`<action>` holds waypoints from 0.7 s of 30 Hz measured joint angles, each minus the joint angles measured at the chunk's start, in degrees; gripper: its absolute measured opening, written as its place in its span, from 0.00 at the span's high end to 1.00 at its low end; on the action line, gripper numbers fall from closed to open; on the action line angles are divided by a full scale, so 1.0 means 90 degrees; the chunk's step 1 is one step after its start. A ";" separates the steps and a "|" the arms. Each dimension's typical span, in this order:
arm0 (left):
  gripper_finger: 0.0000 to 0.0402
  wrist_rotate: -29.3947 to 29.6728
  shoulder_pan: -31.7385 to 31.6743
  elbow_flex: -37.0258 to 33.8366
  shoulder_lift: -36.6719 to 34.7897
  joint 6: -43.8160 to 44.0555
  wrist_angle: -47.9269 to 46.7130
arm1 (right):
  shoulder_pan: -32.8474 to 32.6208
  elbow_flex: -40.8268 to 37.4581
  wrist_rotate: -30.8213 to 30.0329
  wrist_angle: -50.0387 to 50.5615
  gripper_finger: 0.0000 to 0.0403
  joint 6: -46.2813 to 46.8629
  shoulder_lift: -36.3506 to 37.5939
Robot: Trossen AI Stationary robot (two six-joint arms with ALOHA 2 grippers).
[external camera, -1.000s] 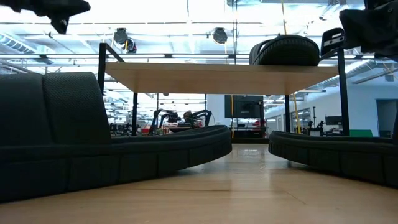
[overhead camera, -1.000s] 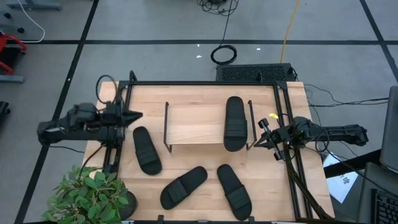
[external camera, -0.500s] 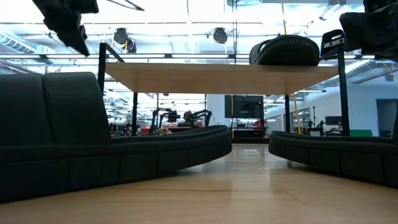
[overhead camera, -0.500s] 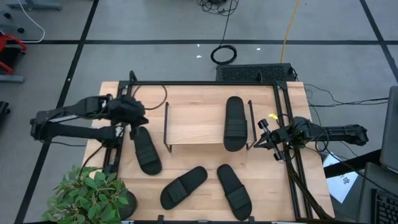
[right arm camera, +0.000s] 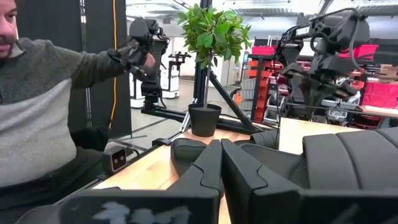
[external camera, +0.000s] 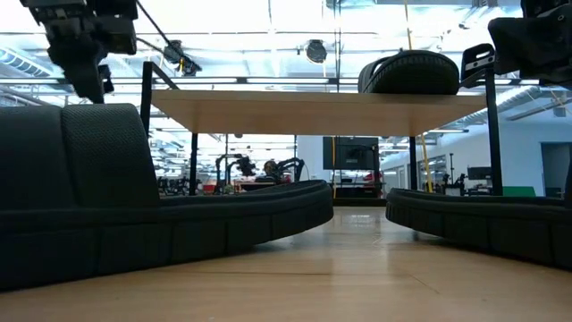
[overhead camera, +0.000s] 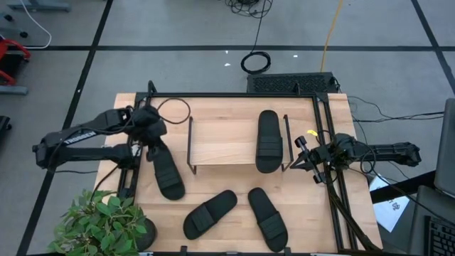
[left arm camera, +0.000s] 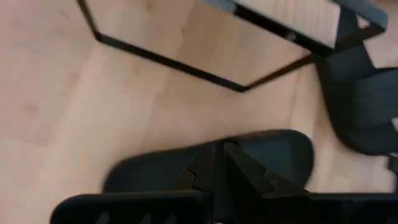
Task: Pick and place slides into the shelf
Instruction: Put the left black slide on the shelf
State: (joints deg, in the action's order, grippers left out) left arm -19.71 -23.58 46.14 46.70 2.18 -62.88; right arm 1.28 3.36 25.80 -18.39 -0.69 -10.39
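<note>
The shelf [overhead camera: 226, 141] stands mid-table; one black slide [overhead camera: 269, 140] lies on its wooden top near the right end, and also shows in the low view [external camera: 408, 73]. Three more slides lie flat on the table: one at the left [overhead camera: 167, 173], two near the front [overhead camera: 210, 213] [overhead camera: 268, 218]. My left gripper [overhead camera: 151, 142] is shut, points down and hangs well above the left slide's far end [left arm camera: 273, 146]; the low view shows it [external camera: 89, 88] above that slide [external camera: 98, 179]. My right gripper [overhead camera: 298, 161] is shut and waits beside the shelf's right end.
A large black frame [overhead camera: 234, 94] runs around the tabletop. A potted plant [overhead camera: 106, 224] stands at the near left corner. A person [right arm camera: 43, 106] with an outstretched arm shows beyond the table in the right wrist view. Bare wood [overhead camera: 234, 178] lies in front of the shelf.
My left gripper has tipped from lying level, pointing toward the table's right edge, to pointing down, and has come lower over the left slide's far end. Its fingers have stayed shut. The slides and shelf have not moved.
</note>
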 joint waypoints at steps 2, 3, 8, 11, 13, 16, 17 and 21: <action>0.92 -0.0267 0.0003 -0.0189 0.0005 0.0145 0.0001 | 0.0000 0.0000 0.0000 0.0000 1.00 0.0000 0.0000; 0.92 -0.0313 0.0003 -0.0275 0.0011 0.0157 -0.0006 | 0.0000 0.0000 0.0000 0.0000 1.00 0.0000 0.0000; 0.92 0.0048 0.0003 -0.0643 0.0015 0.0124 -0.0055 | 0.0000 -0.0005 0.0000 -0.0002 1.00 0.0001 0.0000; 0.92 0.0115 0.0003 -0.0631 0.0040 0.0561 -0.0090 | 0.0000 -0.0005 0.0000 -0.0024 1.00 0.0000 -0.0002; 0.92 -0.0044 0.0003 -0.0623 0.0051 0.0698 -0.0073 | 0.0000 -0.0005 -0.0003 -0.0034 1.00 0.0000 0.0000; 0.92 -0.0659 0.0007 -0.0623 0.0049 0.0779 -0.0011 | 0.0000 -0.0005 -0.0005 -0.0038 1.00 0.0000 -0.0001; 0.92 -0.0826 0.0011 -0.0623 0.0051 0.0822 0.0004 | 0.0000 -0.0005 -0.0007 -0.0045 1.00 0.0000 0.0000; 0.92 -0.1041 0.0114 -0.0620 0.0063 0.1120 0.0021 | 0.0000 -0.0005 -0.0010 -0.0044 1.00 0.0002 -0.0002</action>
State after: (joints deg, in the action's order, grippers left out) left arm -29.08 -22.55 40.56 47.27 12.26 -62.70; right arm 1.28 3.31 25.71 -18.79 -0.67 -10.41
